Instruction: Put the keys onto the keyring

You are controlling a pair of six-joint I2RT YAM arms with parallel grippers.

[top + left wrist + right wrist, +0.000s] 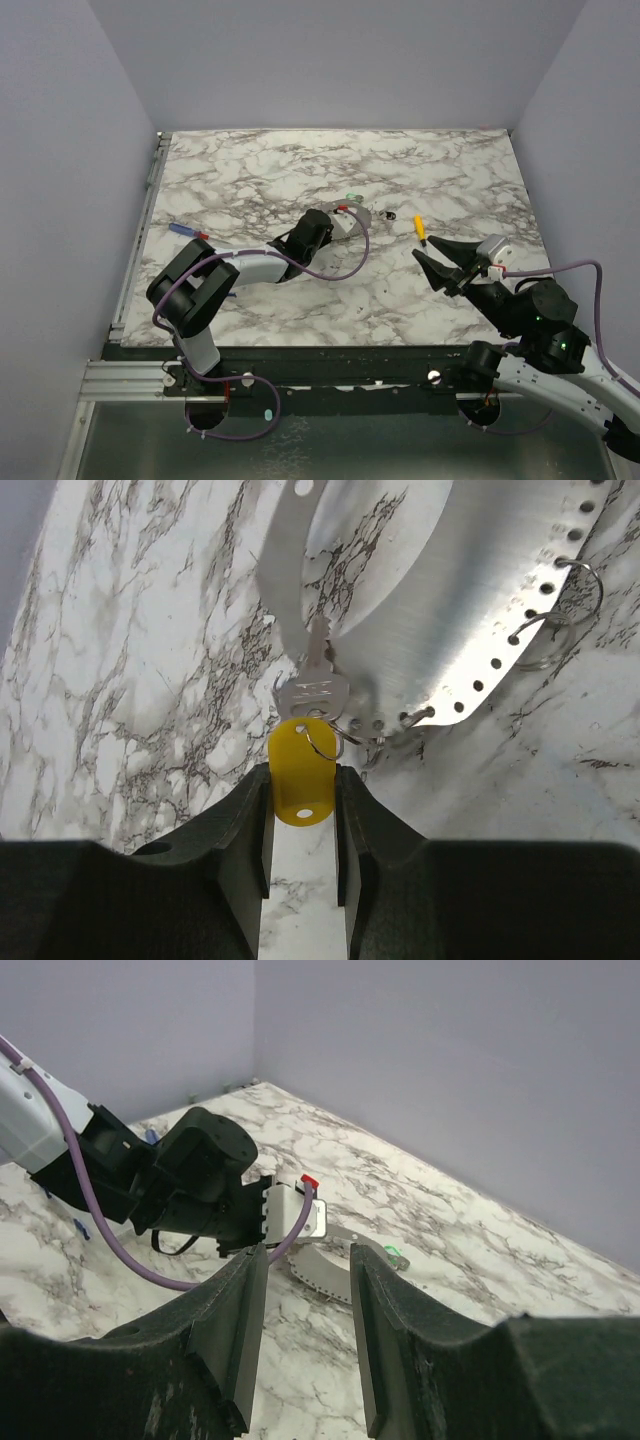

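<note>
**Yellow key tag pinched at the keyring: a slip is the danger**

Yellow plastic, smooth and flat with two small holes, is what the left gripper [302,785] holds. Its jaws stand narrow and clamp the yellow tag of the silver key [300,760] from both sides. The silver blade points away toward the keyring [450,610]; whether it touches, I cannot tell. The keyring shows here as a broad, shiny, curved metal band with a row of punched holes along its edge. It lies on the marble-patterned tabletop [250,170], just in front of the left jaws. A thin split ring [322,738] hangs at the key's head.

I judge that the slick plastic may twist or slide out if the key is pushed against the hard band. The light band itself may also skate away on the smooth tabletop. The right gripper [308,1260] hovers well apart, jaws wide and empty, so nothing steadies the band.
</note>
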